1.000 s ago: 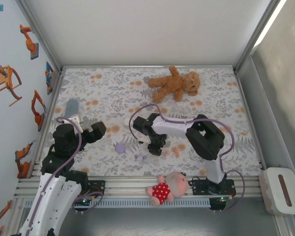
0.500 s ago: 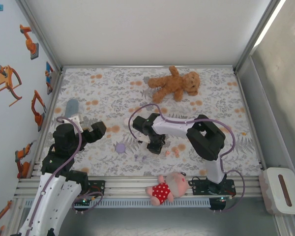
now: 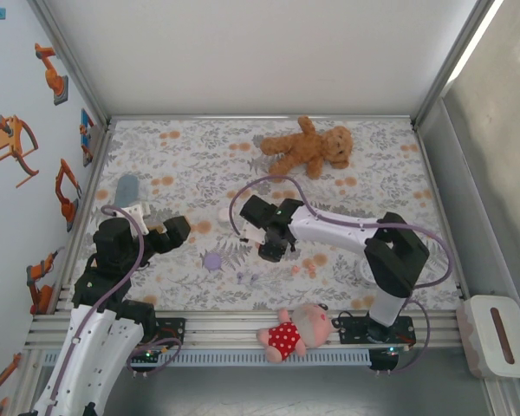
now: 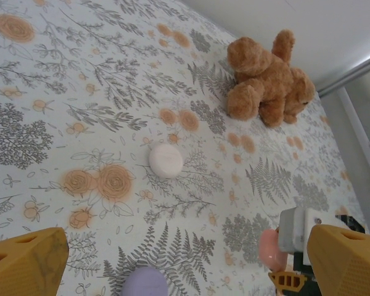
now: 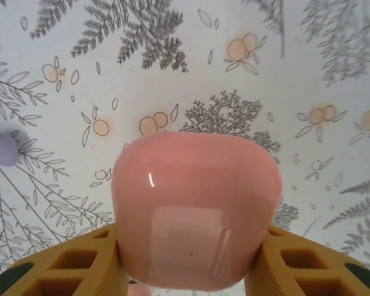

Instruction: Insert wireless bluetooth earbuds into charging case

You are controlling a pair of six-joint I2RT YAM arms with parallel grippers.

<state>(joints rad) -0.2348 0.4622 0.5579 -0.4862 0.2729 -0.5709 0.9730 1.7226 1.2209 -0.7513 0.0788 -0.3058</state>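
My right gripper (image 3: 271,248) is shut on the coral-pink charging case (image 5: 196,209), its yellow fingers (image 5: 80,265) pressing both sides and holding it above the floral cloth. That case (image 4: 271,250) also appears at the lower right of the left wrist view. The lilac earbud pair (image 3: 245,278) sits near the front. Two orange-pink earbuds (image 3: 302,271) lie just right of them. A lilac case (image 3: 211,260) and a white case (image 4: 166,160) rest on the cloth. My left gripper (image 4: 185,271) hangs open at the left, holding nothing.
A brown teddy bear (image 3: 308,147) lies at the back of the table. A pink pig doll in a red dress (image 3: 295,329) rests on the front rail. A grey object (image 3: 126,186) lies near the left wall. Metal frame walls close in both sides.
My right gripper has closed on the coral-pink case and shifted slightly back with it, while its elbow swung out to the right. The left arm stayed put.
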